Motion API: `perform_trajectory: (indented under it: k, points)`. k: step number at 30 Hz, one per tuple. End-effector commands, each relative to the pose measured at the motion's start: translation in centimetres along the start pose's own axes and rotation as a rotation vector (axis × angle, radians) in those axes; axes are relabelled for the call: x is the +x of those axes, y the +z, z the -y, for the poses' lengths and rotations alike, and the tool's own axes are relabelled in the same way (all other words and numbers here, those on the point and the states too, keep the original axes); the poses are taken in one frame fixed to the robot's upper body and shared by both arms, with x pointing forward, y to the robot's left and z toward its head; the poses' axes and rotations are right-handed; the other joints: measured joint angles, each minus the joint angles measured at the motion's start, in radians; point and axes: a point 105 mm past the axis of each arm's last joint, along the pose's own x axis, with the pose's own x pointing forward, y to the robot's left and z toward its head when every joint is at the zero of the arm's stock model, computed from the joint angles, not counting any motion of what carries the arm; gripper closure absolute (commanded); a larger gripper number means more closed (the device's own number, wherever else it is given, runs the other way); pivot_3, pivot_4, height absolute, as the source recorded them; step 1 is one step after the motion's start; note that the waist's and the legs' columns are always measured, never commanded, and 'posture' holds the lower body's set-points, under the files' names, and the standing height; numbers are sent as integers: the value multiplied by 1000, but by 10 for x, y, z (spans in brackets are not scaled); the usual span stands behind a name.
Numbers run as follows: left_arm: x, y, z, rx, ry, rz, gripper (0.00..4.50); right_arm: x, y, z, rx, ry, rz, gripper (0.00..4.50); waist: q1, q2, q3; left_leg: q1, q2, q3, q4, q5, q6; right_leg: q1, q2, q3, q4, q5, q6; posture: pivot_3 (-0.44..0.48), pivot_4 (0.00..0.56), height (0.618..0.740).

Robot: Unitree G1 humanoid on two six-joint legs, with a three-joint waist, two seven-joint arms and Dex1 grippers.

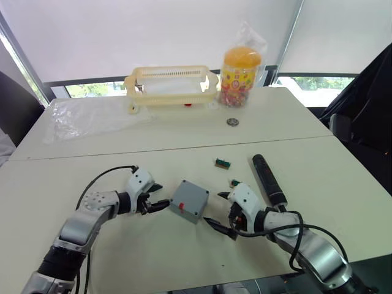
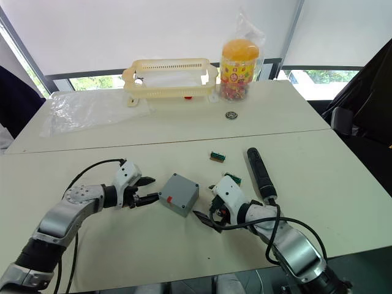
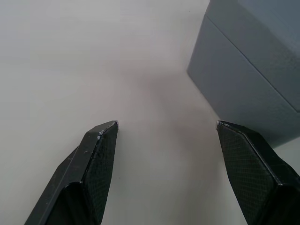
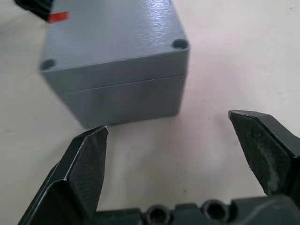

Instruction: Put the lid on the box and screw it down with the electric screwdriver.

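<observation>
The grey box [image 1: 190,201] stands on the table between my two grippers, with a small red mark on its near side. The lid [image 4: 112,33] lies on top of it; a seam runs under the lid and holes show at its corners. My left gripper [image 1: 160,196] is open just left of the box, nothing between its fingers. My right gripper [image 1: 215,209] is open just right of the box, also empty. The black electric screwdriver [image 1: 268,179] lies flat on the table to the right, beyond my right gripper.
Two small green-brown blocks [image 1: 222,163] [image 1: 234,182] lie near the screwdriver. At the back stand a yellow basket [image 1: 171,86] and an orange-lidded candy jar [image 1: 241,76], with a clear plastic bag [image 1: 79,113] at the back left and a small round metal part [image 1: 232,122].
</observation>
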Motion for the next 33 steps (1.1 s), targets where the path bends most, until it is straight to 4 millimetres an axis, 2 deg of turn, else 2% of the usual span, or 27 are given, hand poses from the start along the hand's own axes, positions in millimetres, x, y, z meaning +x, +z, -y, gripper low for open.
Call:
perform_trajectory:
  k: [1,5,14,27,33]
  points:
    - [0,8,6,20,-26,13,1089,2,14,7,-38,-40,61,31,0,0,0,0,0,0,0,0,0,0,0,0,0,0,0,0,150,740]
    - [-5,5,25,10,-84,0,1089,4,19,11,-27,-70,87,31,-4,0,0,-1,0,0,0,0,0,-1,0,0,0,0,0,0,150,740]
    - [-3,4,42,13,-127,-16,1089,5,21,15,-60,-75,94,31,-1,0,0,0,0,1,0,0,0,-1,0,0,-1,0,0,0,150,740]
    - [-5,5,25,16,-63,-13,1089,5,18,12,-48,-48,88,31,-1,1,0,-1,0,1,0,0,0,-1,0,1,-2,0,0,0,150,740]
    - [-15,5,18,15,-34,-20,1089,0,16,16,-51,-63,78,31,-2,0,0,-1,0,1,-1,0,0,-1,0,1,-2,0,0,0,150,740]
